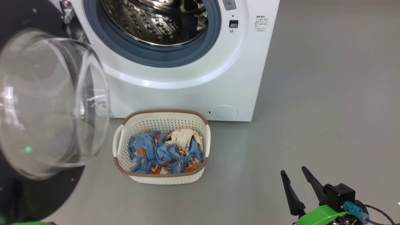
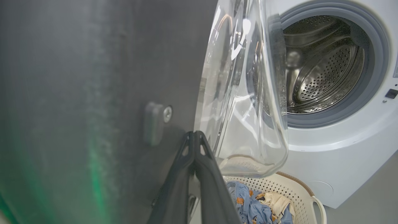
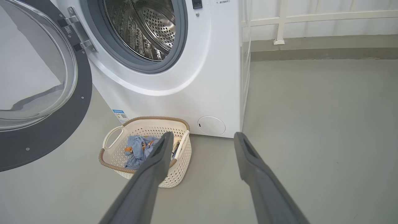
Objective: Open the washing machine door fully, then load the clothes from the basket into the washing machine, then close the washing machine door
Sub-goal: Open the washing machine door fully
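Although the door [image 3: 46, 137] stood swung wide from the washing machine [image 1: 187, 93], it looked rigid and glass-slick, so its dark rim seemed best to push. The left claw [image 2: 194, 134], pinched together, lay by that rim; the right claw [image 3: 202, 135] gaped empty.

Grey floor [image 1: 312, 93] bears washing machine [image 1: 187, 78] and basket [image 1: 162, 122]

Here's a laundry corner in a plain, test-hall sort of room: a white front-loading washing machine [image 1: 193, 93] stands straight on a smooth grey painted floor [image 1: 328, 109], with a small basket [image 1: 162, 179] of clothes [image 1: 147, 153] on that floor just in front of it. Off to the side, a white rail [image 3: 326, 17] runs along a pale wall [image 3: 342, 31] above a grey kerb [image 3: 311, 54].
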Available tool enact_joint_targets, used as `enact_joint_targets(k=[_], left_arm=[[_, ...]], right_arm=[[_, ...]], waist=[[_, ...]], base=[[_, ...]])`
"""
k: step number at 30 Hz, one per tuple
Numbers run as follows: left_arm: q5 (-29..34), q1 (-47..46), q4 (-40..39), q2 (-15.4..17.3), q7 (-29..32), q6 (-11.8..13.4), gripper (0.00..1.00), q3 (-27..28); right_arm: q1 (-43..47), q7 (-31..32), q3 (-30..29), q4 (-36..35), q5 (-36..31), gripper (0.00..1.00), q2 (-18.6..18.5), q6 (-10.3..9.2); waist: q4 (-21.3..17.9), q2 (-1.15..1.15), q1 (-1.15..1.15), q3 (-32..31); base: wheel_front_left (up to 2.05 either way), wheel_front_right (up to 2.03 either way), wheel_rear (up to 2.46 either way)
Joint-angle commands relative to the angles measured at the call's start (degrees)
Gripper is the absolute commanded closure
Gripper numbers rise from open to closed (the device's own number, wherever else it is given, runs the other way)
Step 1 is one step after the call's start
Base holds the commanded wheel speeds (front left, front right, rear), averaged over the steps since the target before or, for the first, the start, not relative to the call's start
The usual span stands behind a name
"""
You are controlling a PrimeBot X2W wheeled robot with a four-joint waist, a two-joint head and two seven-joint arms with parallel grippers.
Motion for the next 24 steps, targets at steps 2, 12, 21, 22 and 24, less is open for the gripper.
enact_joint_targets(k=[2,12,21,22,24], left_arm=[[-0.6,-3.9,0.8,3.5,-0.3,1.1,1.00,5.6],[-1.3,-10.7,6.8,7.5,-0.3,0.9,1.00,14.2],[-0.2,-16.4,13.4,12.4,-0.3,-0.4,1.00,18.3],[0.1,-16.8,13.8,12.7,-0.3,-0.5,1.00,18.5],[0.5,-17.5,14.4,12.9,-0.3,-0.8,1.00,19.1]], right_arm=[[-2.0,-0.7,1.6,-1.5,-1.0,0.00,-0.1,0.09],[-2.9,-0.7,1.5,-1.8,-1.6,0.00,-0.1,0.09],[-4.0,-0.7,1.7,-1.8,-1.9,0.00,-0.1,0.09],[-4.1,-0.7,1.8,-1.8,-1.8,0.00,-0.1,0.09],[-4.3,-0.7,1.8,-1.7,-1.7,0.00,-0.1,0.09]], waist=[[-0.3,0.00,0.00,1.1],[-0.4,0.00,0.00,3.9],[-0.7,0.00,0.00,5.5],[-0.8,0.00,0.00,5.6],[-1.0,0.00,0.00,5.8]], base=[[0.00,0.00,0.00],[0.00,0.00,0.00],[0.00,0.00,0.00],[0.00,0.00,0.00],[0.00,0.00,0.00]])
